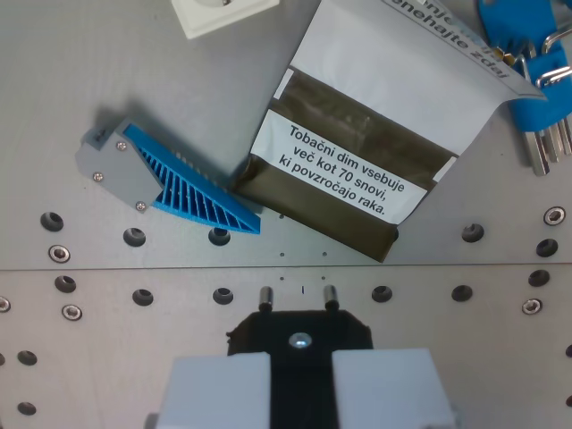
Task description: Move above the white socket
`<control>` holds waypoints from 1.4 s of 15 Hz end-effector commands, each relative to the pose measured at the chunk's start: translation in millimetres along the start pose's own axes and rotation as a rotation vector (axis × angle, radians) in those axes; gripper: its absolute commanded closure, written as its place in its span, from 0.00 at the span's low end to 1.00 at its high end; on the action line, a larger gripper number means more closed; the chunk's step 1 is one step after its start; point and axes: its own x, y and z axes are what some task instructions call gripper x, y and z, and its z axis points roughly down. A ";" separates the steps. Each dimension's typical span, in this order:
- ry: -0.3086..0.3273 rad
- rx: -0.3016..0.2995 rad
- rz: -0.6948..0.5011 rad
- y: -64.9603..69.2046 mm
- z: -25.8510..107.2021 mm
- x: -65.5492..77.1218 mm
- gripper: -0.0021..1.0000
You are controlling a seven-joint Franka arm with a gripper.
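Observation:
The white socket [219, 13] lies at the top edge of the wrist view, left of centre, and is cut off by the frame. My gripper [301, 362] is at the bottom centre, well below the socket in the picture. Its two light grey fingers [219, 389] are shut on a black plug [299, 332] whose two metal pins [265, 298] point up the picture towards the socket. The plug hangs over the grey perforated metal table [429, 340].
A tobacco pouch with a white warning label [344, 170] lies between gripper and socket, slightly right. A grey and blue ribbed plastic part [170, 179] lies at the left. Blue keys [536, 85] lie at the top right. Bolt holes dot the table.

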 end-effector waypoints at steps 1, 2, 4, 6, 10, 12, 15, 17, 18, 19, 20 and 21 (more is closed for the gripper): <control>0.000 0.000 0.000 0.0 0.0 -0.1 1.00; 0.000 0.000 0.000 0.0 0.0 -0.1 1.00; 0.000 0.001 0.000 0.0 0.1 -0.1 1.00; 0.001 0.001 -0.003 -0.1 0.4 0.0 1.00; 0.003 0.002 -0.014 -0.6 2.8 0.9 1.00; 0.007 0.003 -0.025 -1.1 5.2 1.9 1.00; 0.015 0.005 -0.040 -2.1 10.0 3.9 1.00; 0.019 0.008 -0.053 -3.0 14.0 5.6 1.00; 0.023 0.010 -0.059 -3.5 16.3 6.5 1.00; 0.024 0.012 -0.067 -4.1 18.8 7.6 1.00; 0.026 0.014 -0.073 -4.7 21.6 8.7 1.00; 0.028 0.016 -0.079 -5.3 24.5 9.9 1.00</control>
